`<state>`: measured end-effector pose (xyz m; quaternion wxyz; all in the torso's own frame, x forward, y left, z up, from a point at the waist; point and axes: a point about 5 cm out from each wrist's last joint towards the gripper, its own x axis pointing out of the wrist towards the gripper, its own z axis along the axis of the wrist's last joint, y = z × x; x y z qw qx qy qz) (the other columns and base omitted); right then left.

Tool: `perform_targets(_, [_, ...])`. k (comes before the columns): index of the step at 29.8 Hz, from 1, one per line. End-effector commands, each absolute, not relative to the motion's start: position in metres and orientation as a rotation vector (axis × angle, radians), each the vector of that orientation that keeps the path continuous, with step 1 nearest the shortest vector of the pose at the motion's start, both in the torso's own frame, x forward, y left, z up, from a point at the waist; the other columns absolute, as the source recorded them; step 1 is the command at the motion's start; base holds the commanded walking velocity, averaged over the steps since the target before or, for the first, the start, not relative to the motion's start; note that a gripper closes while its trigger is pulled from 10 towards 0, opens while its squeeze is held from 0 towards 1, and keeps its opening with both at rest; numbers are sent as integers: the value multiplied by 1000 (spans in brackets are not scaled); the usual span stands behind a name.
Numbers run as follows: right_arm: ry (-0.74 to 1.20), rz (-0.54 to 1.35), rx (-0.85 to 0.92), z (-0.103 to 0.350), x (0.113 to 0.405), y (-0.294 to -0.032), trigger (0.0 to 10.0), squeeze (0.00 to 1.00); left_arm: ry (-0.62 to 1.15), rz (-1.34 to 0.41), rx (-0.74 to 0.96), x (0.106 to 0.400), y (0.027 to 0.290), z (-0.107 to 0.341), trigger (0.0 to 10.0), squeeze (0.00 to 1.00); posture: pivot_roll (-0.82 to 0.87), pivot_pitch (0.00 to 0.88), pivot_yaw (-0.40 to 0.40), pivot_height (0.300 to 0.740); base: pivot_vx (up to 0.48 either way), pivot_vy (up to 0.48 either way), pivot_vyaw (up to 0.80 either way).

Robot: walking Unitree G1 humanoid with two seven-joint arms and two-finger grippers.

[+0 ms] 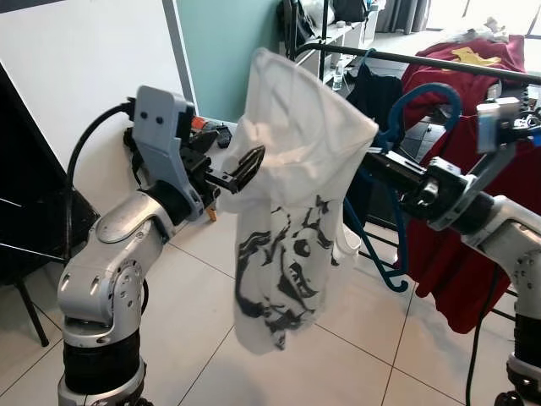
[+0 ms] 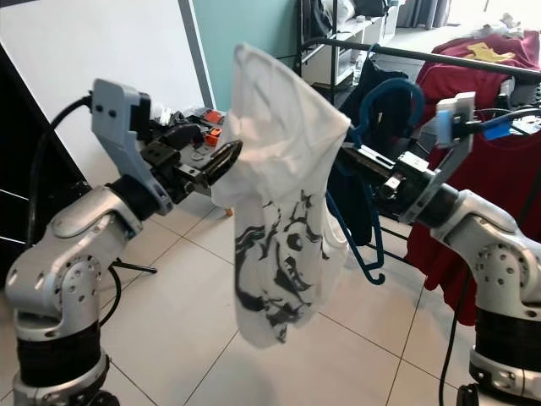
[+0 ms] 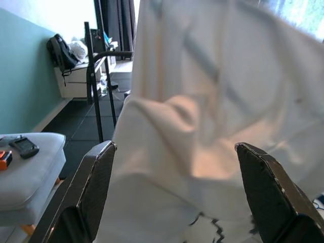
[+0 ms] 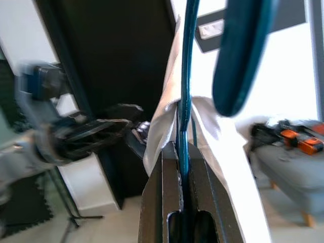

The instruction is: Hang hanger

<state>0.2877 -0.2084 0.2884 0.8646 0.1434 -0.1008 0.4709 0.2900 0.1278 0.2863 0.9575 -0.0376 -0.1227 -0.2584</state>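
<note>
We see a red shirt (image 1: pixel 473 254) hanging at the right, a black backpack (image 3: pixel 59 50) by the green wall (image 1: pixel 232 51), and a pale tiled floor (image 1: pixel 203 347).

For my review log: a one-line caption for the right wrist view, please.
Right gripper shut on the blue hanger carrying a white shirt, left gripper opposite.

Both arms are rounded silver castings with round screw-dotted joint caps and black banded collars. A grey bracket with two small holes crowns each wrist, a black cable looping behind. Each end effector (image 1: pixel 245 169) (image 2: pixel 351 158) has long black fingers.
</note>
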Motion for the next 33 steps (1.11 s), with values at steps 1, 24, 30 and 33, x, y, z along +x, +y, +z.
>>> perform_targets(1, [-242,1038,311,293,281,-207,10000,0,-249,-506,-70,292,135,287,10000,478,-84,65,62,740,0,0,0])
perform_targets(24, [-231,1237,252,303,256,-214,10000,0,-239,-522,-36,288,153,282,10000,0,-85,58,62,740,0,0,0])
perform_targets(30, [-230,1165,240,304,264,-218,10000,0,-252,-628,50,272,153,283,10000,0,-86,62,62,740,0,0,0])
perform_targets(33, [-218,1100,235,305,272,-222,10000,0,-369,-637,185,261,164,299,10000,0,-85,66,58,740,0,0,0])
